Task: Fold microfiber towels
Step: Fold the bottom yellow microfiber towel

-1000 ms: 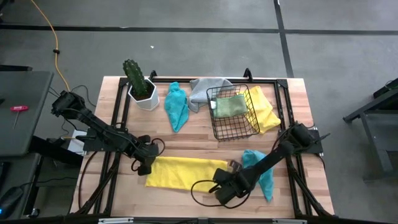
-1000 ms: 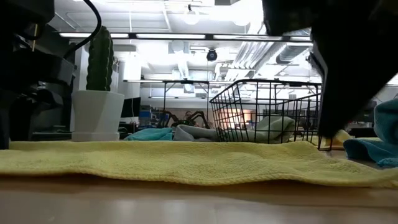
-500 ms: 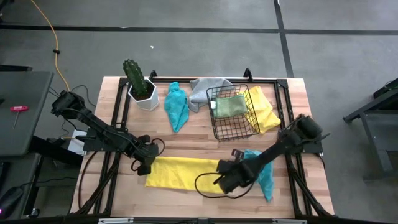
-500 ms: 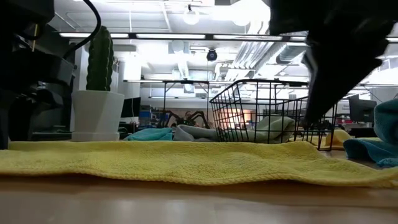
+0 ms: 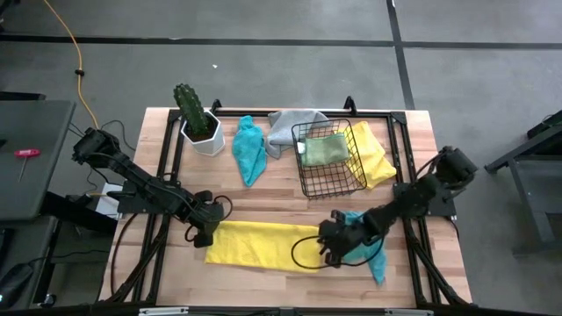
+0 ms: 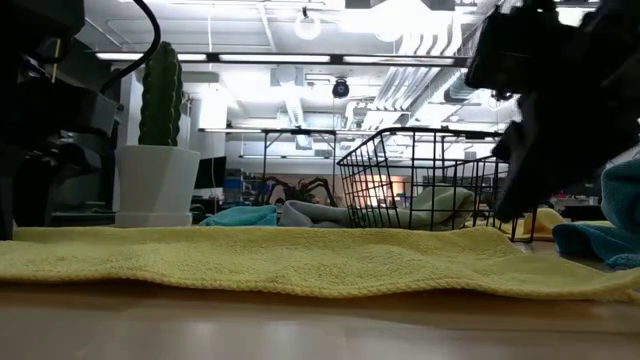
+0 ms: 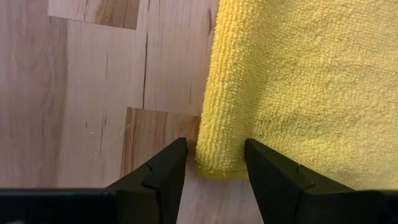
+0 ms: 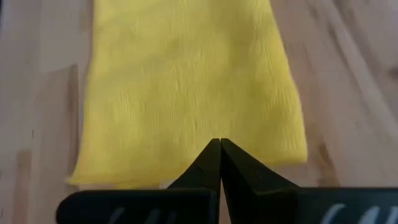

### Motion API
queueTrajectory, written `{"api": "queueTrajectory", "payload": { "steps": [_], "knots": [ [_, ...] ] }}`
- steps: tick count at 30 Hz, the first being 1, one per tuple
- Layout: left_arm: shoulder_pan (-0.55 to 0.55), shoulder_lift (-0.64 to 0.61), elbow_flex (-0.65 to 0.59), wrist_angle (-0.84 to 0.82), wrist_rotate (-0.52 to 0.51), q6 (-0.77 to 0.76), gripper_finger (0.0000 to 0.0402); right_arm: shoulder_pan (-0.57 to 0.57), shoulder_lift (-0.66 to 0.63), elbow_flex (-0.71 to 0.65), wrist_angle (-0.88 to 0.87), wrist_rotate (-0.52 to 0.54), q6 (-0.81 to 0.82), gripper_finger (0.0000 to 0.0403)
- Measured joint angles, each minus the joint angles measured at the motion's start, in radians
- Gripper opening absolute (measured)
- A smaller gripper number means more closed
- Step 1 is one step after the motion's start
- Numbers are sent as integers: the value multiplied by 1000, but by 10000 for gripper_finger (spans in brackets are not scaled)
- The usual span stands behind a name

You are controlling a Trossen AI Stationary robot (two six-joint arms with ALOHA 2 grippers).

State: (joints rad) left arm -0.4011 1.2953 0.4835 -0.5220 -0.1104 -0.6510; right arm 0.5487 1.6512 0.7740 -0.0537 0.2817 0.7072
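Yellow microfiber cloth, folded into a long band [image 5: 256, 243], lies flat along the near part of the wooden table [image 5: 281, 197], its pile showing clearly in the left wrist view. The left gripper [image 7: 214, 163] sits at the band's left end with its two dark fingers [image 7: 163, 171] set on either side of the folded corner, parted around it and low over the wood, not pressed together. The right gripper [image 8: 219, 152] hovers above the band's right end with its fingers clenched tight together and empty; in the high view it hangs just beside a crumpled teal towel [image 5: 373, 250]. Farther back, a black wire basket [image 5: 327, 158] holds a light green towel [image 5: 323, 149]; a second yellow towel [image 5: 376, 158] lies against the basket's right side, a grey towel [image 5: 285, 130] against its left, and another teal towel [image 5: 248, 149] lies between the grey one and a potted cactus [image 5: 198, 118] in a white pot
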Motion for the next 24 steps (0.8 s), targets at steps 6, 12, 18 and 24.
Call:
{"api": "queueTrajectory", "payload": {
  "steps": [6,12,18,24],
  "knots": [
    [0,0,0,1,-3,0,159,-38,-1,50,-21,4,-95,50],
    [0,0,0,2,-3,0,159,-50,-2,89,-192,79,-93,134],
    [0,0,0,2,-3,0,159,-54,-2,62,-186,71,-78,168],
    [0,0,0,3,-5,0,159,-56,24,60,-162,27,-77,161]
  ]
}}
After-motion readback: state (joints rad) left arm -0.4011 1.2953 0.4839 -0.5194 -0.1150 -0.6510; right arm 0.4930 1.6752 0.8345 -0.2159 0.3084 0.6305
